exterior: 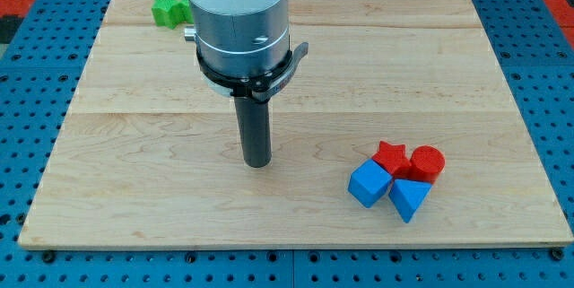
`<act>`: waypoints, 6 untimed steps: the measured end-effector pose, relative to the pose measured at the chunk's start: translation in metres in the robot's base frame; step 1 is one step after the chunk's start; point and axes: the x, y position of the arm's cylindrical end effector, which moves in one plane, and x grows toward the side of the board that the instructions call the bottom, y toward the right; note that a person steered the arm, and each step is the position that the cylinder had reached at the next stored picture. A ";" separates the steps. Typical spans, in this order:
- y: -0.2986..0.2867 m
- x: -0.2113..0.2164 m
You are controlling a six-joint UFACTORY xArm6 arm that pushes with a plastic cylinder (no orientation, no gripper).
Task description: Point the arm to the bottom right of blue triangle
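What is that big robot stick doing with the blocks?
It's a robot arm with a rod. My tip rests on the wooden board, touching no block. It should go just below and right of the blue triangle, which sits far to the view's right beside a blue cube, red star and red cylinder. A green block sits at the top.

On the wooden desk (134,189), my tip (258,164) stands well left of a cluster: blue cube (370,185), blue triangle (410,198), red star (392,157), red cylinder (428,163). A green block (169,10) sits at the view's top left.
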 end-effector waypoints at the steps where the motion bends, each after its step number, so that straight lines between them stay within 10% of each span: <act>1: 0.000 0.000; 4: 0.143 0.094; 6: 0.261 0.070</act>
